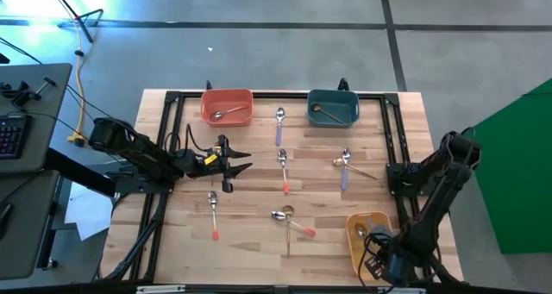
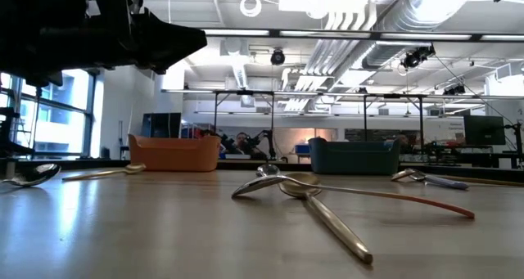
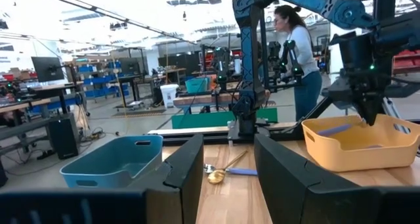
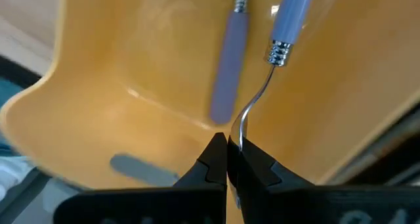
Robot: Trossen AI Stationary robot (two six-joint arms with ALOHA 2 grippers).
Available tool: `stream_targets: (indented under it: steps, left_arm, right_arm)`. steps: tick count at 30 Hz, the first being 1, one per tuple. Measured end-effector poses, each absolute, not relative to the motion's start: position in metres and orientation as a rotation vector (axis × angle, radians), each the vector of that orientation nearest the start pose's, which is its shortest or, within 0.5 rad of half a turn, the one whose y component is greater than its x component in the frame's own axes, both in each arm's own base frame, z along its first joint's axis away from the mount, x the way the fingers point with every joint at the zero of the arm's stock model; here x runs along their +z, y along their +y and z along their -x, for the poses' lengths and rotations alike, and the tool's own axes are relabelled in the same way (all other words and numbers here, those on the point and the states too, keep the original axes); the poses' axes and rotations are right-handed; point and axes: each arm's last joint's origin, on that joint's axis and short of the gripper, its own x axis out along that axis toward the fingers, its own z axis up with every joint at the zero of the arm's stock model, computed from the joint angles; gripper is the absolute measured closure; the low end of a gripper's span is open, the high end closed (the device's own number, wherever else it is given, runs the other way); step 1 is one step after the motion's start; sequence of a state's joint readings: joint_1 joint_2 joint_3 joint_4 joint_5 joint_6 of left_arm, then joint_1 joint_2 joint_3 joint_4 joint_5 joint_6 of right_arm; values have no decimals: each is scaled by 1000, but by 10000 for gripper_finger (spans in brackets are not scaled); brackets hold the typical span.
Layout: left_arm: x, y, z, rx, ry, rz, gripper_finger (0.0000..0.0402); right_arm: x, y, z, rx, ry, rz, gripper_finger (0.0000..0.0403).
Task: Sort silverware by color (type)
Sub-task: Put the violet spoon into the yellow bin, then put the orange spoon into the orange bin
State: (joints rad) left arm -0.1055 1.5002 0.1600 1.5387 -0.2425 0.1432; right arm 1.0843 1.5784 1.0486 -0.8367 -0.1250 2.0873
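**Right gripper holds a purple spoon over the yellow bowl**

The right gripper [image 4: 228, 159] hangs over the yellow bowl [image 1: 358, 234] at the near right corner of the surface [image 1: 250, 234]. Its fingers are closed on the metal head of a purple-handled spoon [image 4: 289, 20], whose handle points down into the bowl. A second purple spoon [image 4: 230, 66] lies on the bowl's floor just beside it.

The left gripper [image 1: 231, 163] hovers above the left half of the surface with its fingers spread apart and nothing between them.

Other spoons lie loose on the wood: an orange-red one [image 1: 213, 215] near the left edge, a purple one [image 1: 279, 126] between the coral bowl [image 1: 227, 106] and the teal bowl [image 1: 333, 107] at the far edge, an orange-red one [image 1: 284, 169] at the middle, a purple [image 1: 345, 169] and a gold [image 1: 355, 167] crossed toward the right, and a gold [image 1: 288, 229] and an orange-red [image 1: 295, 224] overlapping near the front edge. The coral and teal bowls each hold one spoon.
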Motion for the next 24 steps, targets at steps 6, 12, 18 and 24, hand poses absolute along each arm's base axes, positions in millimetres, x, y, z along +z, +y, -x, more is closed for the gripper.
stream_targets:
  steps: [6,12,18,24]
  left_arm:
    - [161,-14,-209,157,-185,-115,275]
    - [161,-14,-209,156,-185,-101,275]
    - [161,-12,-210,167,-182,-109,275]
    - [154,-11,-211,168,-117,-104,275]
  right_arm:
    - [181,248,-127,-574,1559,-945,402]
    - [174,243,-125,-593,1560,-929,380]
    - [181,236,-126,-593,1583,-930,313]
    - [203,216,-129,-576,1543,-906,281]
